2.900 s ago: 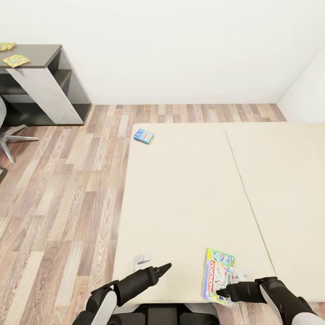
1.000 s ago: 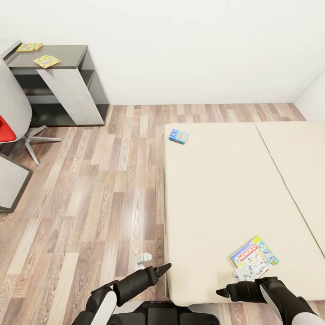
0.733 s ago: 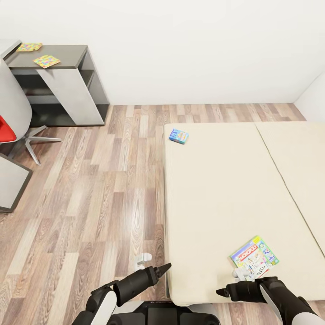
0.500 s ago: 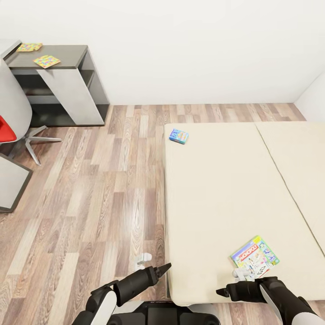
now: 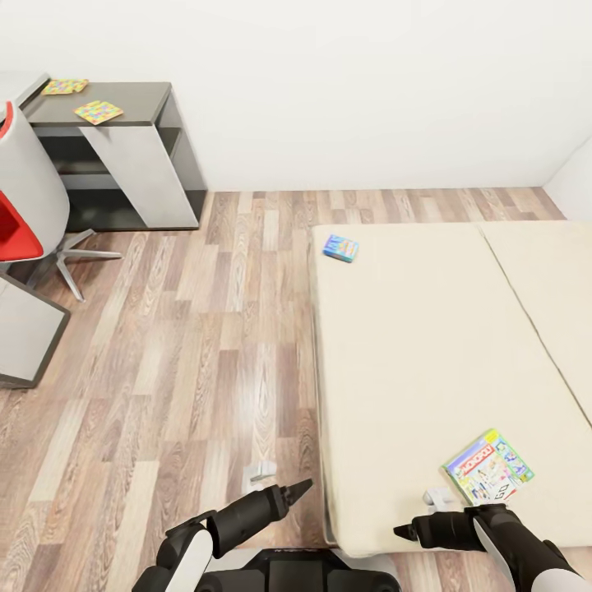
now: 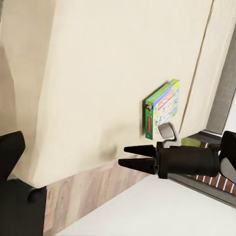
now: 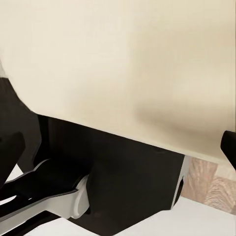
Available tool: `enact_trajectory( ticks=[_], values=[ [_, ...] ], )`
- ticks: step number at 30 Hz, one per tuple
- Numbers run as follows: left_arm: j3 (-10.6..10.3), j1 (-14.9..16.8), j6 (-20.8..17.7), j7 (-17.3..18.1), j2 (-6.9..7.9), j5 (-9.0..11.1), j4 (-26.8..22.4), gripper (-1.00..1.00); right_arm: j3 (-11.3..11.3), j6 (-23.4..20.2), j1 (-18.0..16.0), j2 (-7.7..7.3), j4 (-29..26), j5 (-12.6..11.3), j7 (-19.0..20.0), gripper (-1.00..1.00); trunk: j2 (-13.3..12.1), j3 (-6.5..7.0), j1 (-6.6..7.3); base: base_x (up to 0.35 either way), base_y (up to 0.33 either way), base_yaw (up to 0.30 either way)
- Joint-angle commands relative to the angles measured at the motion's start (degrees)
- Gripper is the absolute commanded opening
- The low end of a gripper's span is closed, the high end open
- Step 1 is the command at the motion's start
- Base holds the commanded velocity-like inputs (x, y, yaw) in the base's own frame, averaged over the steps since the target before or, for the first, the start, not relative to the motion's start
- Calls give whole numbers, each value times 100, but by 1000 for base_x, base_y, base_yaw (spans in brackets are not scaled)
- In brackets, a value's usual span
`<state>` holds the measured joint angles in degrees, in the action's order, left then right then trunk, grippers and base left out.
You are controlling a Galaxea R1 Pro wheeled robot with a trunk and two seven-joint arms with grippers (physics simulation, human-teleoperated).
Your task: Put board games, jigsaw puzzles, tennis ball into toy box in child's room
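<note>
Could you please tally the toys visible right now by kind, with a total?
Board games: 2, the Monopoly box and the small blue box, both on the bed.
Jigsaw puzzles: 2, one nearer and one farther, on the dark table section.
Total: 4

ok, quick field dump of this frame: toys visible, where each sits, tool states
Monopoly box: flat on the bed, near its close edge, beside the right tool
blue game box: on the bed's far left corner
jigsaw puzzles: two, one and another, flat on the dark desk section
left tool: over the floor by the bed edge, holds nothing, open or shut unclear
right tool: slightly open, empty, at the bed's near edge
chair: red seat, by the desk
</note>
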<state>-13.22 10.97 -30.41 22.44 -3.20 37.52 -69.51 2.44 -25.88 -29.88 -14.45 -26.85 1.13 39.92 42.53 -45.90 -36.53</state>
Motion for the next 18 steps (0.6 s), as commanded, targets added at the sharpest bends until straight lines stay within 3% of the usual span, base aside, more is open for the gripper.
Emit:
enact_trajectory(
  ticks=[1,18],
  values=[
    [4,2,-44,-2,-2,44,-2,100,16,-28,0,-5,-13,11,16,100,4,-4,-1,0,264,0],
    [4,2,-44,-2,2,45,-2,100,12,-23,0,-12,-19,10,16,100,4,-4,-1,0,279,0]
  ],
)
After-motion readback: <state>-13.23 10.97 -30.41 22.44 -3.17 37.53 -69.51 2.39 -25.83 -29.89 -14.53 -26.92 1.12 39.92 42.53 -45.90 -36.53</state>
